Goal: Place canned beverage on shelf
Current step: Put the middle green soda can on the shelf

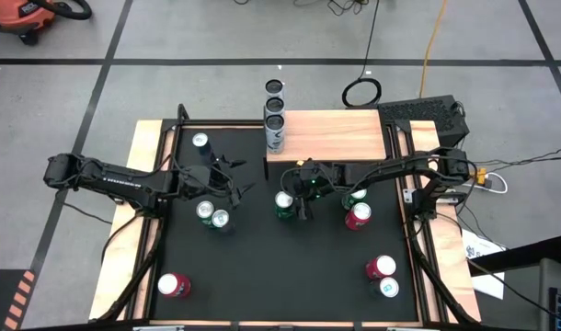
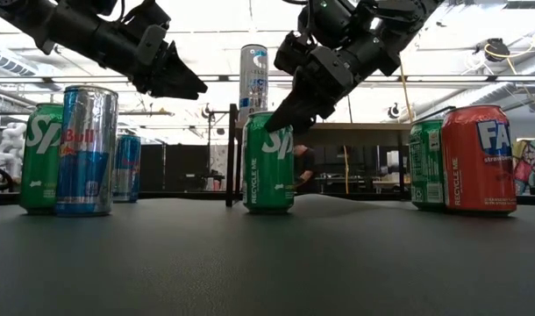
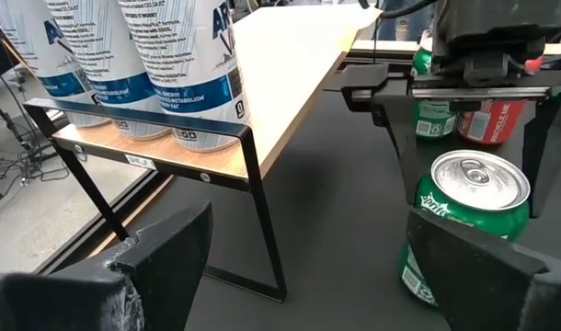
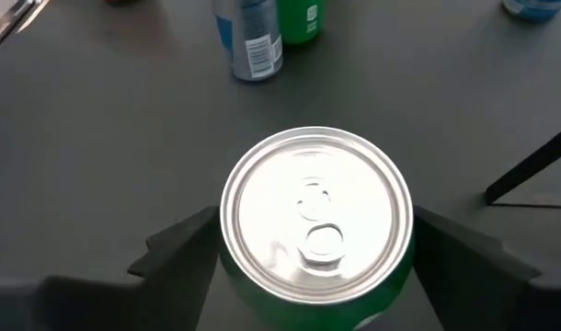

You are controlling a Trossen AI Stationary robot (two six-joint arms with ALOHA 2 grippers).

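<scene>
Here, from above, the shelf (image 1: 336, 133) stands at the table's (image 1: 280, 285) far edge: a pale wood plank on thin black legs. Three tall white cans (image 1: 275, 115) stand in a row at its left end. On the black table I count eight cans: a green can (image 1: 284, 204) mid-table, a blue one (image 1: 200, 142) near the far left corner, two (image 1: 212, 215) by the left gripper (image 1: 233, 176), a green and a red (image 1: 358, 215) right of centre, two (image 1: 383, 274) near the right edge, and one red (image 1: 174, 286) near the front left corner. The right gripper (image 1: 301, 191) hangs over the green can.

At table height, the green can (image 2: 268, 161) stands upright, the right gripper (image 2: 281, 118) tilted down at its top rim, jaws apart. The left gripper (image 2: 181, 83) hangs above the table, jaws apart.

From the left wrist, the tall cans (image 3: 184, 69) sit on the shelf (image 3: 299, 69), and the green can (image 3: 464, 225) stands between the right gripper's fingers (image 3: 395, 124).

From the right wrist, the can's silver lid (image 4: 317, 213) lies between the two fingers (image 4: 184, 244), unclamped.
</scene>
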